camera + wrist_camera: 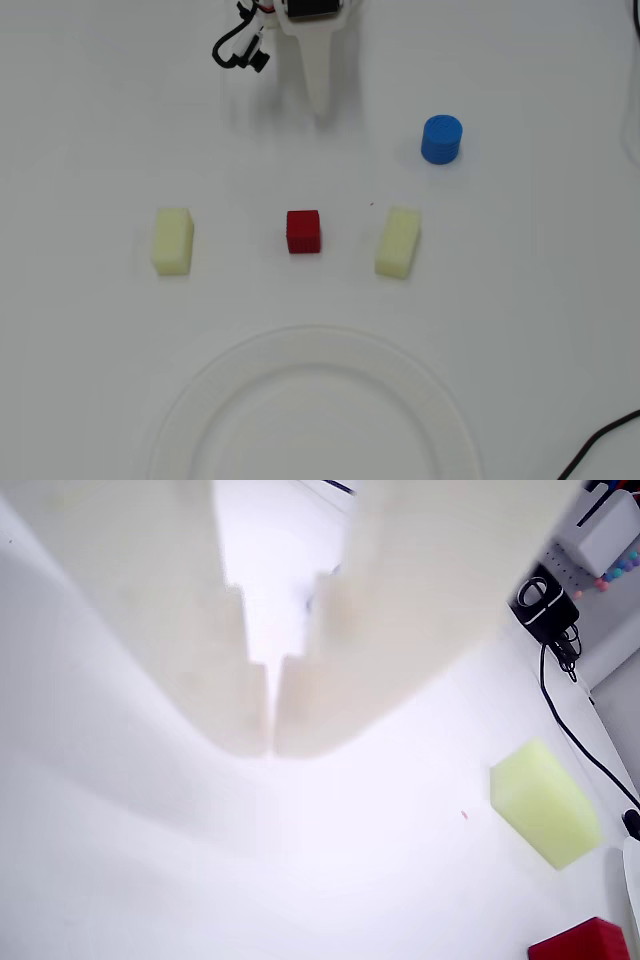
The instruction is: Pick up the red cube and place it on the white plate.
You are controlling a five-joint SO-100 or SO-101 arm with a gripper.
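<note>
The small red cube (303, 231) sits on the white table between two pale yellow blocks; in the wrist view only its corner (585, 943) shows at the bottom right. The large white plate (200, 400) lies at the bottom of the overhead view, cut off by the edge. My gripper (320, 105) is at the top centre of the overhead view, well above the cube and apart from it. In the wrist view its white fingers (310, 710) meet at the tips with nothing between them, so the gripper (271, 745) is shut and empty.
A pale yellow block (172, 241) lies left of the cube and another (398, 242) right of it, the latter also in the wrist view (545, 802). A blue cylinder (441, 139) stands at the upper right. A black cable (600, 445) enters at the bottom right.
</note>
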